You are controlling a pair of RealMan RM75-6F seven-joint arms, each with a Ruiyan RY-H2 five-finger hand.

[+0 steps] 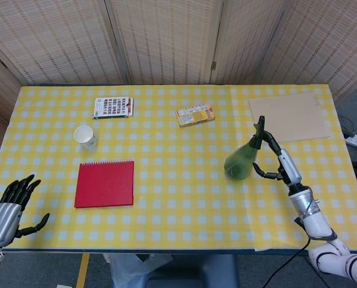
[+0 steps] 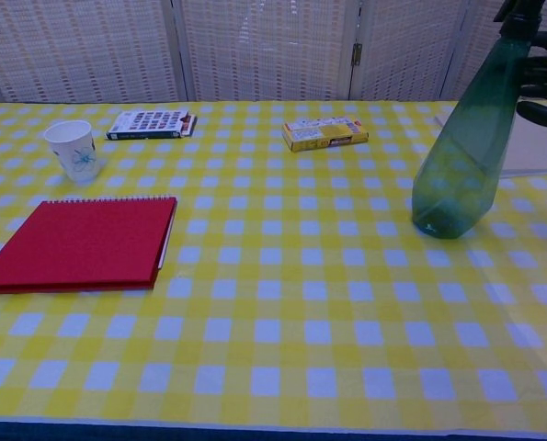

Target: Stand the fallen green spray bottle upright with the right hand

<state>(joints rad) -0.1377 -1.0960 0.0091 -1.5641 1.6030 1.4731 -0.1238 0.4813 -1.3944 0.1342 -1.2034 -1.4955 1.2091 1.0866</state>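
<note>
The green spray bottle [image 1: 240, 162] [image 2: 461, 175] stands upright on the yellow checked table [image 1: 178, 210], right of the middle, with its black trigger head on top. My right hand [image 1: 279, 161] [image 2: 544, 90] is just to the bottle's right at neck height. Its fingers are curved toward the neck, and the chest view shows them off the bottle with nothing held. My left hand [image 1: 7, 209] hangs by the table's near-left corner with fingers spread and holds nothing.
A red spiral notebook [image 1: 104, 183] [image 2: 80, 241] lies at the left, with a paper cup [image 1: 85, 137] [image 2: 73, 149] behind it. A colourful flat pack [image 1: 113, 107] and a yellow box [image 1: 195, 114] lie further back. A tan board [image 1: 289, 118] lies behind the bottle.
</note>
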